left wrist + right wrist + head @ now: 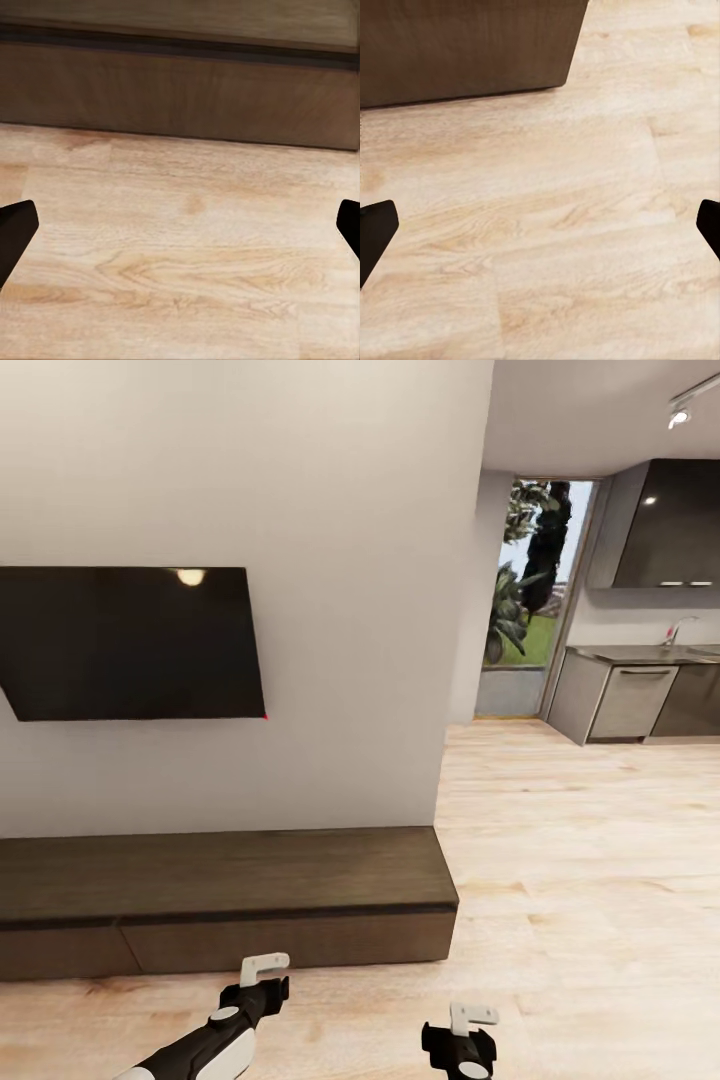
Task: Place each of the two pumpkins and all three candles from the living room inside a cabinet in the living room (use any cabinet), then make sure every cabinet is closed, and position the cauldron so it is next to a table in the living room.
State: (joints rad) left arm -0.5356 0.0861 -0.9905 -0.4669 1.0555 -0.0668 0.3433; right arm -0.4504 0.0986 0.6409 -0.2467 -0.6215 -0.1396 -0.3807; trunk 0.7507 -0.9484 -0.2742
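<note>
The cabinet [220, 900] is a long, low, dark brown unit against the white wall, with its flat fronts shut. My left gripper [265, 972] hovers over the wood floor just in front of it, open and empty. The left wrist view shows the cabinet front [180, 90] close ahead, with the left gripper [180, 232] spread wide. My right gripper [472, 1025] is also open and empty, near the cabinet's right end. In the right wrist view the cabinet's corner [465, 45] lies beyond the right gripper [540, 232]. The pumpkins, candles and cauldron are out of view.
A black TV [130, 643] hangs on the wall above the cabinet. Light wood floor [580, 880] stretches right towards a kitchen with grey counters [640, 695] and a glass door [530, 600].
</note>
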